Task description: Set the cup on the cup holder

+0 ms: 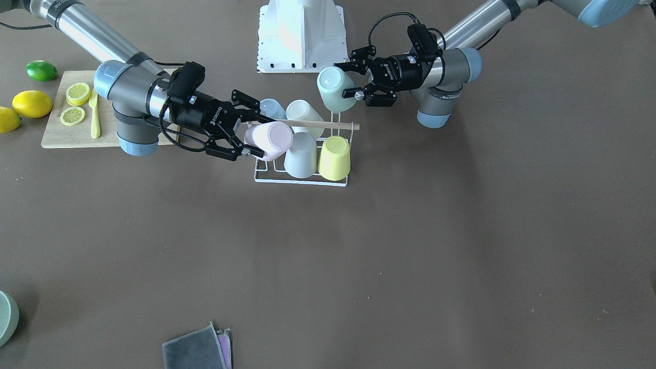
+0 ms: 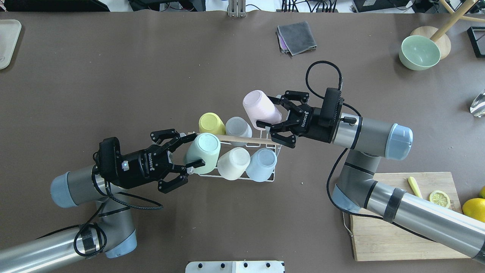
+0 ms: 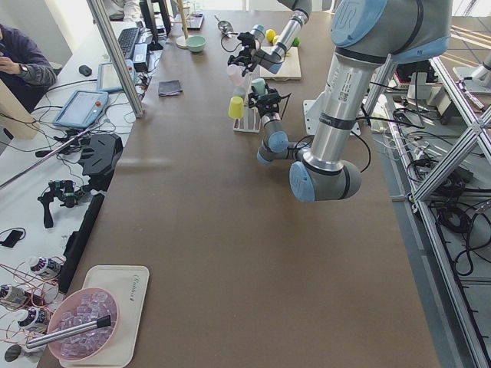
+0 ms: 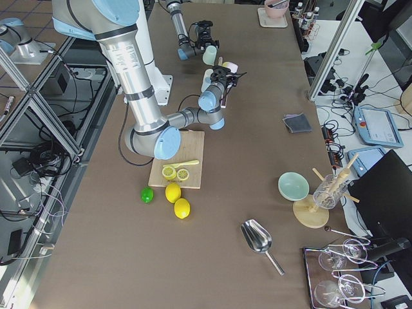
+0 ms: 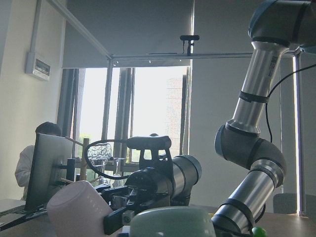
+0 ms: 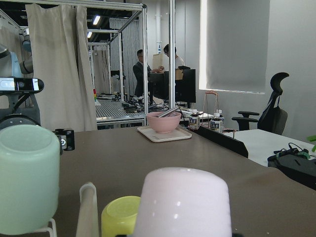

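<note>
The cup holder (image 2: 275, 153), a white wire rack with a wooden rod (image 1: 328, 125) across its top, stands mid-table and carries several upturned cups: yellow (image 2: 209, 123), grey (image 2: 238, 127), cream (image 2: 233, 163) and blue (image 2: 261, 165). My left gripper (image 2: 195, 150) is shut on a mint green cup (image 2: 202, 153), held tilted over the rack's near left corner; it also shows in the front view (image 1: 335, 89). My right gripper (image 2: 268, 112) is shut on a pink cup (image 2: 259, 108), held tilted above the rack's far right corner; it also shows in the front view (image 1: 269, 139).
A wooden cutting board (image 2: 398, 227) with lemon slices and a yellow knife lies under my right arm, with lemons (image 1: 32, 103) and a lime (image 1: 41, 70) beside it. A folded grey cloth (image 2: 296, 36) and a green bowl (image 2: 419, 52) lie at the far side.
</note>
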Robot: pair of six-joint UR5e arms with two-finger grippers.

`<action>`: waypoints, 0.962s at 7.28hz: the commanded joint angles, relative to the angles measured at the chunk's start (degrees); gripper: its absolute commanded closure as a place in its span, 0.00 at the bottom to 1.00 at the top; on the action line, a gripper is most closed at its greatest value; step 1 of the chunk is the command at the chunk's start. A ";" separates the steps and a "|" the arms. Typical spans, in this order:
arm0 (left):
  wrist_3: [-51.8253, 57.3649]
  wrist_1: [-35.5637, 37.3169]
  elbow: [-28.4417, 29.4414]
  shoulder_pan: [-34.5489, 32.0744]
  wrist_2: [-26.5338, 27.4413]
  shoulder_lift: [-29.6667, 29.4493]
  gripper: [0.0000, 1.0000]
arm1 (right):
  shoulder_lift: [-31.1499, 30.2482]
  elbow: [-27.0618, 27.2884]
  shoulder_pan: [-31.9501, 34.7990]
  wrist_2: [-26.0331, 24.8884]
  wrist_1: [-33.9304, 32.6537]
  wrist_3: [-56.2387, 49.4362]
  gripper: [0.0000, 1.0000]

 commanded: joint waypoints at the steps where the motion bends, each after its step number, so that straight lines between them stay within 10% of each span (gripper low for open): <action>1: 0.07 0.15 0.64 0.39 0.37 -0.07 1.00 | -0.17 0.12 0.27 0.26 0.22 -0.05 0.12; 3: -0.02 0.15 0.82 0.48 0.37 -0.16 0.93 | -0.96 0.56 2.03 0.53 0.40 0.38 0.00; 4: -0.02 0.15 0.90 0.48 0.46 -0.16 0.65 | -1.31 0.56 1.86 0.44 0.40 0.47 0.00; 5: 0.07 0.15 1.25 0.57 0.55 -0.51 0.02 | -1.31 0.74 3.17 0.79 0.40 0.74 0.00; 7: 0.07 0.24 1.34 0.57 0.55 -0.51 0.02 | -1.57 1.70 6.94 5.33 -3.60 4.41 0.00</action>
